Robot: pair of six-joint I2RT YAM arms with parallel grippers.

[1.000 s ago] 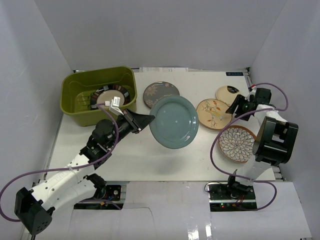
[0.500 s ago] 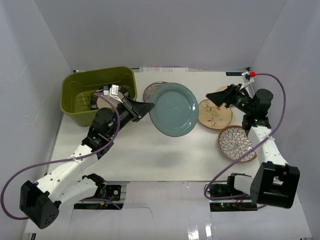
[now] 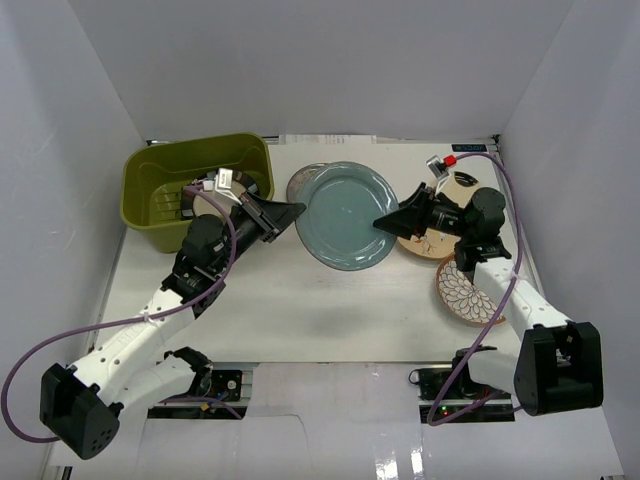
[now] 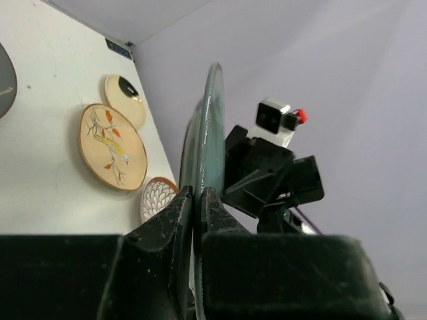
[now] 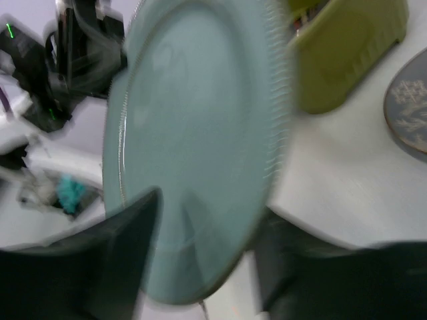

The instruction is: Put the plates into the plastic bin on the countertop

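The blue-grey round ceramic plate [image 3: 347,215] hangs in the air over the middle of the white counter [image 3: 300,300], tilted up on edge. The left claw [image 3: 296,211] is clamped on its left rim. The right claw [image 3: 382,224] is at the opposite rim, fingers apart with the plate's edge between them; whether they touch it I cannot tell. Behind the raised plate a grey patterned plate [image 3: 303,180] lies flat, partly hidden. Under the right arm sits a cream plate with leaves and a bird [image 4: 113,147], with a small cream plate [image 4: 125,100] beyond it and a brown-rimmed white petal plate [image 3: 465,292] nearer. The olive-green plastic tub [image 3: 150,175] stands at the far left with a dark-rimmed plate [image 3: 186,203] in it, mostly covered by the left arm. A blue label [image 3: 468,148] is stuck at the back edge, its writing too small to read.
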